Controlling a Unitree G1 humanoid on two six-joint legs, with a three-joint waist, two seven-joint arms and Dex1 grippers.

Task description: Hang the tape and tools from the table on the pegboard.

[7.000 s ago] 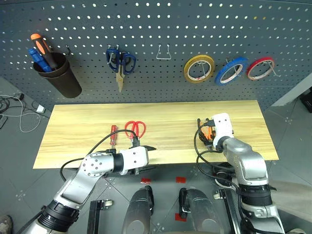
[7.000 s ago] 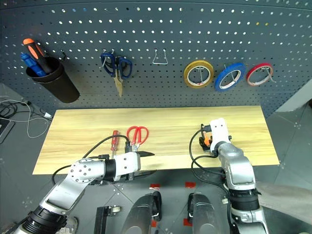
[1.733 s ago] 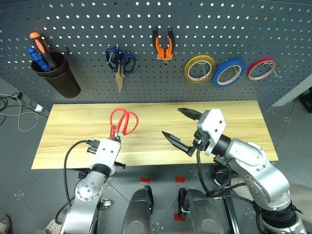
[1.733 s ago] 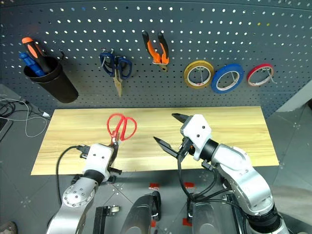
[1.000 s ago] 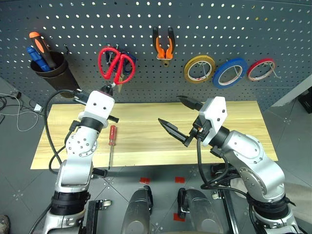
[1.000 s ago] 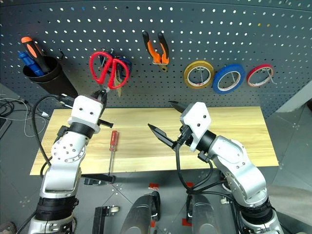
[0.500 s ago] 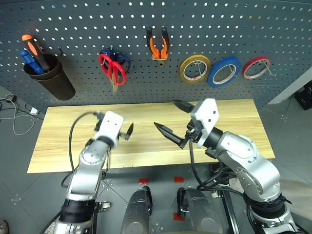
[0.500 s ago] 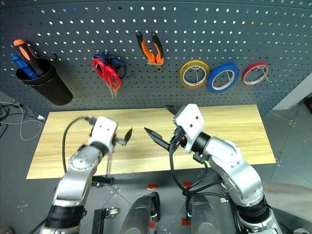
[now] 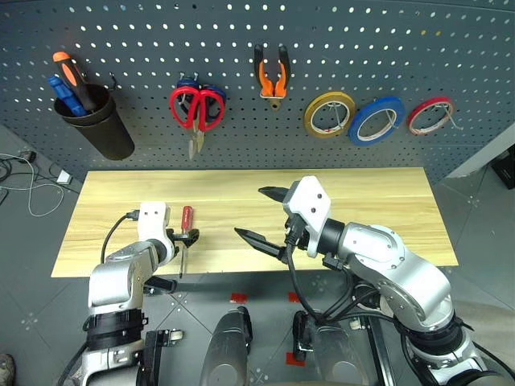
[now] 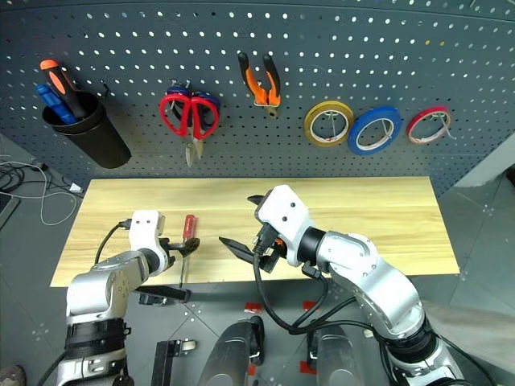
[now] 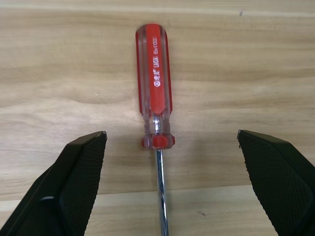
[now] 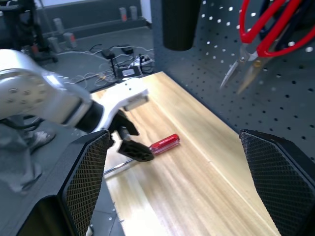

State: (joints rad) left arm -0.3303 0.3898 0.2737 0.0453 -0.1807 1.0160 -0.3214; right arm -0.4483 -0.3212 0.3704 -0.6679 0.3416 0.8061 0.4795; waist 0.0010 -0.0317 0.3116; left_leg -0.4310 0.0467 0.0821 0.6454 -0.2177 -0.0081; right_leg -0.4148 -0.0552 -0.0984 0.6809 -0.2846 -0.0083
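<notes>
A red-handled screwdriver lies on the left part of the wooden table, shaft toward the front edge. My left gripper hangs low over it, open, one finger on each side of the handle's base without touching it. Over the table's middle my right gripper is raised, open and empty. On the pegboard hang the red scissors, the orange-and-black pliers and the blue tape.
A black cup holding orange and blue screwdrivers hangs at the board's left. Blue scissors sit behind the red ones. A yellow ring and a red ring flank the blue tape. Cables lie on the floor at left.
My left gripper has let go of the red scissors, which now hang on the board, opened, and sunk to the table over the screwdriver. The right gripper moved well left and up.
</notes>
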